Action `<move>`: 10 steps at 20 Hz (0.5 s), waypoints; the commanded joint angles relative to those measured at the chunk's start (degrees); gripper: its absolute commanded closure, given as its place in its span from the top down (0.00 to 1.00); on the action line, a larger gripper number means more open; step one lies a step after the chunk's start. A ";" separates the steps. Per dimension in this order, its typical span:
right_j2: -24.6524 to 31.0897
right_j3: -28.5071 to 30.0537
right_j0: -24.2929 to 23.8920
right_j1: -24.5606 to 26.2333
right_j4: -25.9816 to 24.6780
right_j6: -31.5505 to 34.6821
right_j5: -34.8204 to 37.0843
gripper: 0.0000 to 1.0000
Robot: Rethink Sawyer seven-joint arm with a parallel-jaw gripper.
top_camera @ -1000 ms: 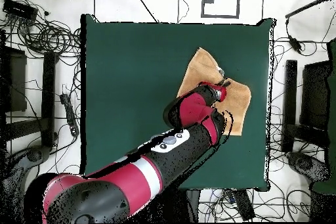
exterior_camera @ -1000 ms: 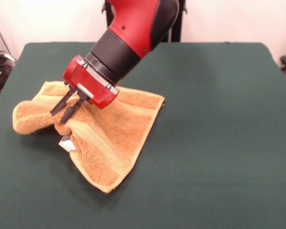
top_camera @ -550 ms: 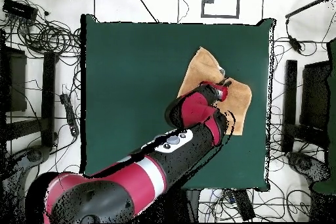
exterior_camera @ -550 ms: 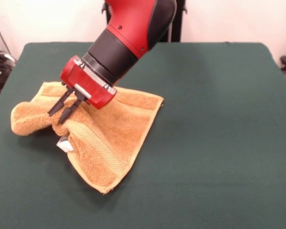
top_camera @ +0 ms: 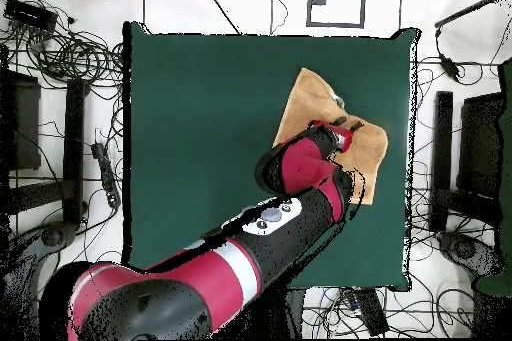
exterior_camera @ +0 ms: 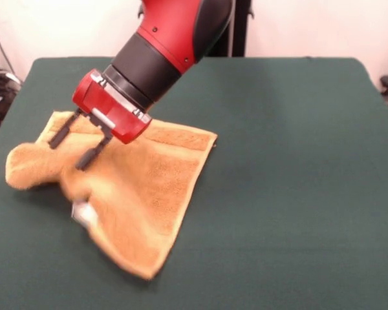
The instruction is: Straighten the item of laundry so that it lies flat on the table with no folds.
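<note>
Dark green felt covers the table, which fills most of the front view below a pale wall. Going left to right in that view, the orange-yellow towel is met first, lying on the table's left part near its left edge. Its leftmost portion is raised into a rounded hump, and its lower corner points toward the near edge. A small white tag is seen at the towel's left border, blurred. The right part of the towel is spread flat, with a woven band along its upper edge.

Above the hump the gripper is held, tilted down and to the left at the end of the red and black arm, which descends from the top of the picture. The two dark fingers are spread apart with a clear gap between them, and nothing is held. The right fingertip looks to be at the cloth; contact cannot be confirmed.

Compared with half a second ago, the fingers have been parted from a nearly closed pinch on the fold, the gripper has been shifted slightly up and left, and the hump has been carried further left.

In the overhead view the towel is seen near one side edge of the table, partly covered by the arm.
</note>
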 commanded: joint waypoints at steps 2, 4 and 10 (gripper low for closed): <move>10.21 -0.83 -0.11 -0.31 0.71 9.48 0.52 1.00; 10.23 -0.75 -0.08 -0.31 0.76 9.51 0.51 1.00; 11.24 -0.93 -0.53 -1.25 -0.40 8.55 1.27 1.00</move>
